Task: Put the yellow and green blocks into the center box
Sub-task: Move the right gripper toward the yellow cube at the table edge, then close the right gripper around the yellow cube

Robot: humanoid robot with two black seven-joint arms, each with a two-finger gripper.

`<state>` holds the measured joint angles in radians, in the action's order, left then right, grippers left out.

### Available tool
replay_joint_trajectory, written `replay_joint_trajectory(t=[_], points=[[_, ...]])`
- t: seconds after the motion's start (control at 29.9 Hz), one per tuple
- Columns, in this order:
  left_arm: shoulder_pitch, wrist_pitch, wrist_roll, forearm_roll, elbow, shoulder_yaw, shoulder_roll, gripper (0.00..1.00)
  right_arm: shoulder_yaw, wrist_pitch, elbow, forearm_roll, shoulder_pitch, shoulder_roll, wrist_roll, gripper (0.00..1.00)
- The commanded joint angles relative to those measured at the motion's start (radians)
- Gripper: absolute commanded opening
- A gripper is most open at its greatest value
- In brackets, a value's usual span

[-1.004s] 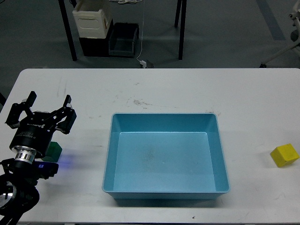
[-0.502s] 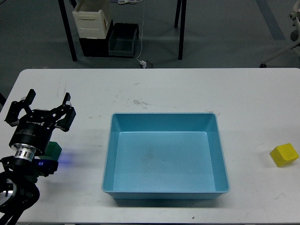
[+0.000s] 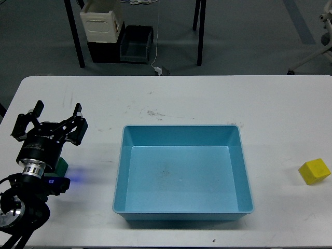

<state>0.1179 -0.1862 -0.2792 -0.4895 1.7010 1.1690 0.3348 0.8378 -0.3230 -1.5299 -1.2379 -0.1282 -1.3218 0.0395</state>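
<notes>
Left gripper (image 3: pixel 51 120) at desk (image 3: pixel 176 98) left edge, fingers spread wide, holding nothing; shifted slightly right and toward camera versus half second earlier. Green block (image 3: pixel 63 165) on desk directly under gripper body, now more hidden, only small corner visible. Blue center box (image 3: pixel 182 176) mid-desk, unchanged. Yellow block (image 3: pixel 315 171) near right edge, well apart from box, unmoved. Right gripper out of frame.

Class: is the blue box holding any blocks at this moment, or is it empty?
Empty. The blue box shows only its bare floor; the yellow block and green block both sit outside on the table.
</notes>
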Motion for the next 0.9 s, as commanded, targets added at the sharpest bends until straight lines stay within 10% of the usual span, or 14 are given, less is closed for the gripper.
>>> replay_joint_trajectory(t=[0.0,0.87], points=[[0.0,-0.001,0.0,0.0,-0.001,0.003,0.0,1.0,-0.003,-0.008,0.013,-0.107,-0.005,0.105,-0.096,0.99],[0.0,0.001,-0.002,-0.004,-0.006,0.017,-0.002,1.0,-0.342,-0.093,-0.042,-0.132,-0.419,0.279,-0.339,0.99]])
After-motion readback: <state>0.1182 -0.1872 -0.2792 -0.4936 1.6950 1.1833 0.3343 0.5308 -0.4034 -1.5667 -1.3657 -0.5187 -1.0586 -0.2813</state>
